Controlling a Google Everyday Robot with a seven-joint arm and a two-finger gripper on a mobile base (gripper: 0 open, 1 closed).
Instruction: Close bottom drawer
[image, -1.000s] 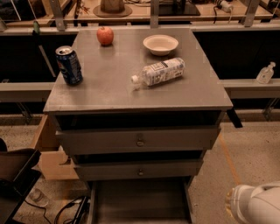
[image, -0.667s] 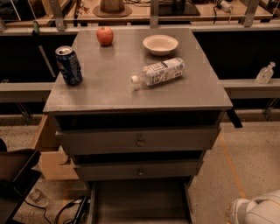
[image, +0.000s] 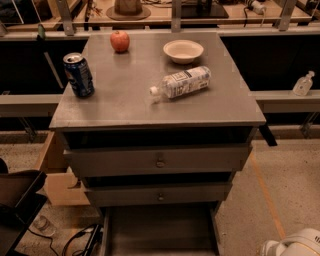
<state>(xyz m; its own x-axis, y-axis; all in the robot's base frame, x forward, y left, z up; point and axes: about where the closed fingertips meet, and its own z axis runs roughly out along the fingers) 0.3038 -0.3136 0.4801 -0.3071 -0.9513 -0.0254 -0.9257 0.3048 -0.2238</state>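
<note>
The grey cabinet (image: 155, 110) stands in the middle of the camera view. Its bottom drawer (image: 159, 232) is pulled far out toward me. I see its open, empty inside, and its front and knob are cut off by the lower edge. The middle drawer (image: 159, 195) and the taller top drawer (image: 160, 160) sit above it, each with a small dark knob. My gripper is out of view. Only a white rounded part of my arm (image: 295, 245) shows in the bottom right corner, to the right of the open drawer.
On the cabinet top stand a blue can (image: 78, 75), a red apple (image: 120, 41), a white bowl (image: 183, 51) and a lying plastic bottle (image: 182, 82). A cardboard box (image: 55, 175) and cables (image: 75, 242) lie at the left. A small bottle (image: 303, 84) stands on the right ledge.
The white part of my arm at the bottom right has sunk lower and further right, so less of it shows. The drawers and the things on top have not moved.
</note>
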